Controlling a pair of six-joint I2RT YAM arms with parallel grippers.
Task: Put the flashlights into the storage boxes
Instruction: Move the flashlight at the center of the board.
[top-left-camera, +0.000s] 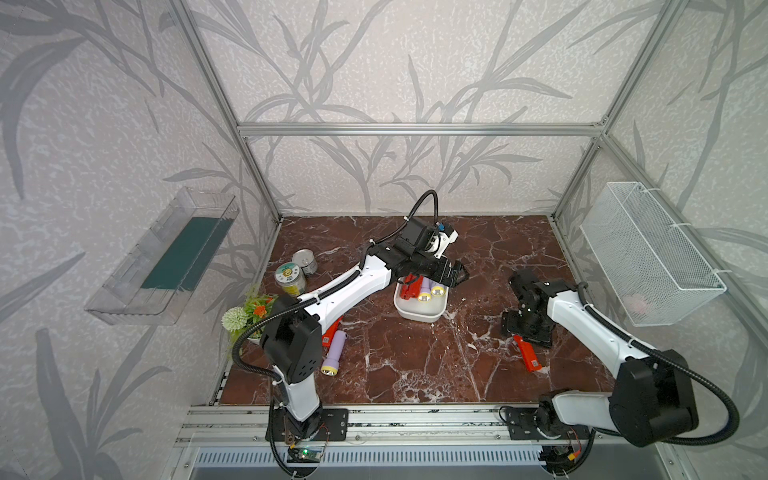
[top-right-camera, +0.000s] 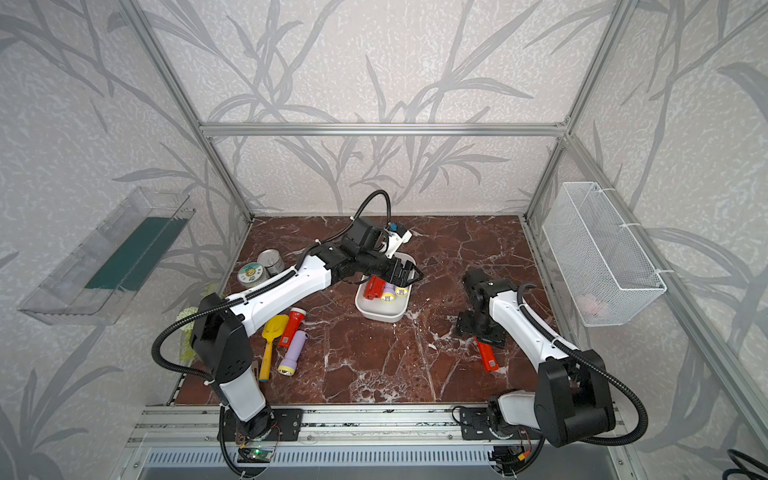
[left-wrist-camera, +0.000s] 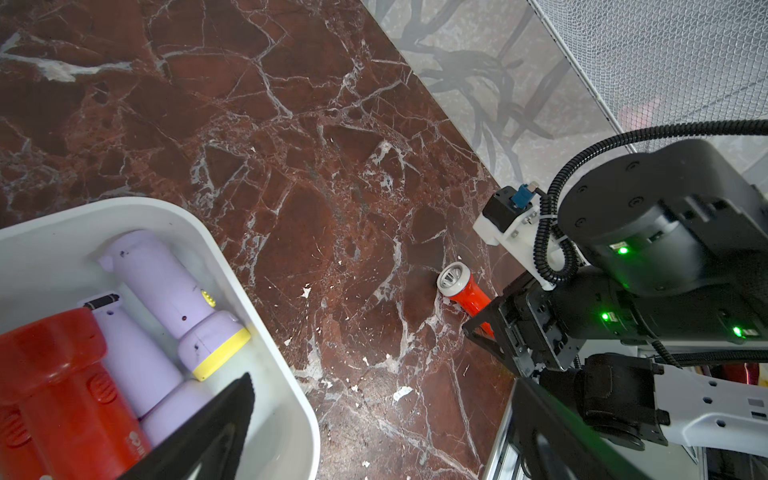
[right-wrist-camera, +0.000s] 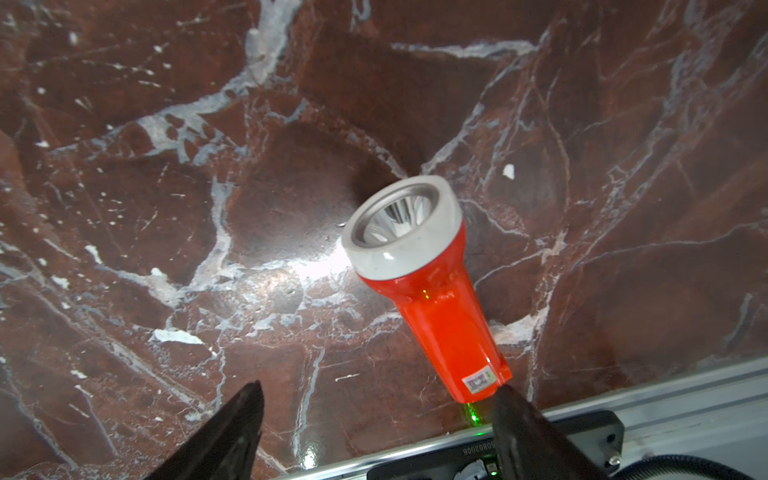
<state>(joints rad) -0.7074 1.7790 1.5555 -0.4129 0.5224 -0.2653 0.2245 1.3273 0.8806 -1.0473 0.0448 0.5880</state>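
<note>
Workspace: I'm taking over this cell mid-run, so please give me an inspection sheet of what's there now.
Surface: red-brown marbled tabletop, scattered with white flecks.
Job's things: the white tub holds two lavender flashlights and at least one boxed red flashlight. Outside it lie a loose red flashlight by the right claw, and a second loose red flashlight with a loose lavender flashlight near the left arm's base.
Clutter: yellow scoop, two tins, artificial flowers.
Claws: left claw open above the tub; right claw open, holding nothing.
Cables: black conduits along both arms; no snag seen.
Surroundings: clear bin and wire basket on the side walls; basket contents unclear.
</note>
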